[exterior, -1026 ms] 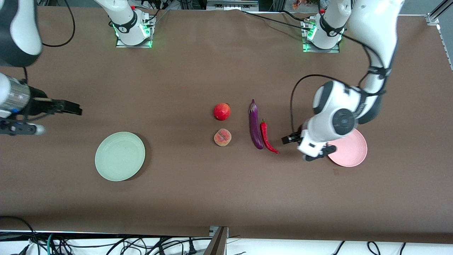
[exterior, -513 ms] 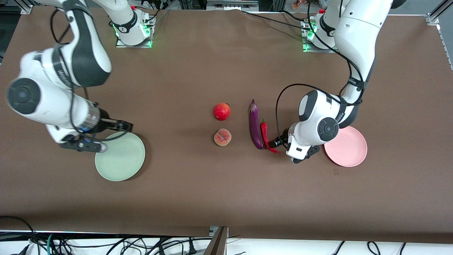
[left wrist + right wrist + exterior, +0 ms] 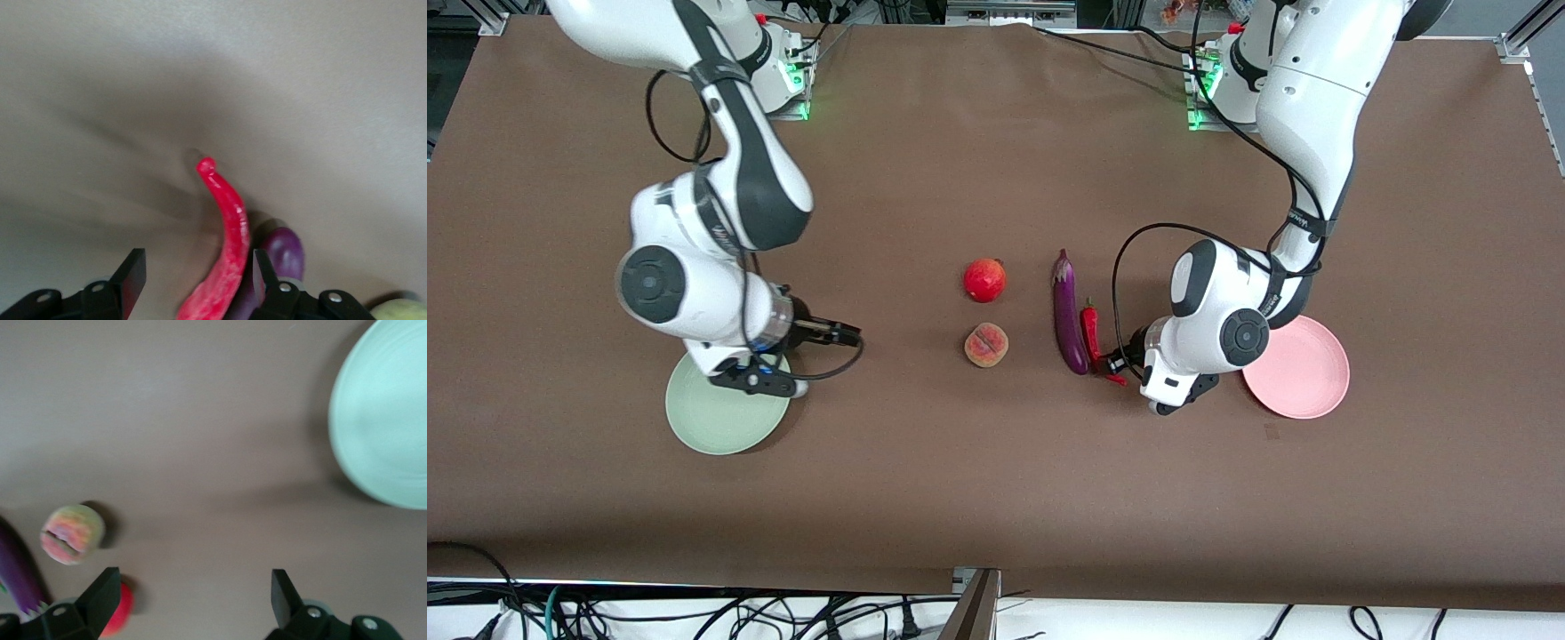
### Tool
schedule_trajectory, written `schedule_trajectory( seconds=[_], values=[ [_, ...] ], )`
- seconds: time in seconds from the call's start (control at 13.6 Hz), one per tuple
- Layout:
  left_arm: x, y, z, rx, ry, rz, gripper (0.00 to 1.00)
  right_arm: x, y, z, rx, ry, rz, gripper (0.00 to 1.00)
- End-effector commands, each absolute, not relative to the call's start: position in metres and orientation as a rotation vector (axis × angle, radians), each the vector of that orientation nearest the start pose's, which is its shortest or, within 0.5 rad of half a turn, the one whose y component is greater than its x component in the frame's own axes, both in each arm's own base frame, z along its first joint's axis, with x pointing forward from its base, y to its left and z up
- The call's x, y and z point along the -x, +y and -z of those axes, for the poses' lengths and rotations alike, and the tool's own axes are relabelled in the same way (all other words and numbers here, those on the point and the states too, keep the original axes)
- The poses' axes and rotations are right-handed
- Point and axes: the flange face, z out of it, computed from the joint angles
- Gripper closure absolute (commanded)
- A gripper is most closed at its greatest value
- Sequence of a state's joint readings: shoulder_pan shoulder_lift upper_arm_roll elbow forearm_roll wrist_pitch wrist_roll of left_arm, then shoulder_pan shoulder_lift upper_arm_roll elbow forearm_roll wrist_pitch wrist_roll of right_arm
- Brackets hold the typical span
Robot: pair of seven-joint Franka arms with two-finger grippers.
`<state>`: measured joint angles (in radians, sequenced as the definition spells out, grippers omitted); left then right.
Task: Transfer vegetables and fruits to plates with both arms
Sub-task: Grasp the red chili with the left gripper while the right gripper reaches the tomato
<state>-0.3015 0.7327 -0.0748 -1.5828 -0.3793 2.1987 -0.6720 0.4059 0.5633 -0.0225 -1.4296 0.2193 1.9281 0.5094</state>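
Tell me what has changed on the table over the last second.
The right claw swung in from the table's edge past the green plate toward the peach, jaws open. The left claw came off the pink plate to the chili and now straddles it, closing but not yet gripping. The pomegranate, peach, eggplant, chili and both plates have not moved.

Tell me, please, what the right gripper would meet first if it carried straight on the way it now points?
Probably the peach. The right gripper, open above bare table beside the green plate, points toward it. Its height is unclear, so it might pass over.
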Motion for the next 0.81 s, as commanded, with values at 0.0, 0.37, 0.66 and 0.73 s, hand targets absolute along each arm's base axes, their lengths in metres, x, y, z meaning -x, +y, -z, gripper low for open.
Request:
schedule_trajectory(
  seconds=[0.0, 0.37, 0.66, 0.73],
  values=[
    [-0.646, -0.270, -0.200, 3.226, -0.987, -0.479, 0.39, -0.628, 0.346, -0.330, 2.956, 0.425, -0.194, 0.00],
    [-0.641, -0.285, -0.169, 3.245, -0.939, -0.406, 0.46, -0.595, 0.414, -0.274, 2.978, 0.388, -0.205, 0.00],
    [-0.641, -0.286, -0.173, 3.246, -0.939, -0.405, 0.92, -0.564, 0.459, -0.255, 2.974, 0.436, -0.210, 0.00],
    [-0.641, -0.285, -0.175, 3.245, -0.942, -0.405, 0.99, -0.558, 0.465, -0.254, 2.979, 0.423, -0.215, 0.00]
  ],
)
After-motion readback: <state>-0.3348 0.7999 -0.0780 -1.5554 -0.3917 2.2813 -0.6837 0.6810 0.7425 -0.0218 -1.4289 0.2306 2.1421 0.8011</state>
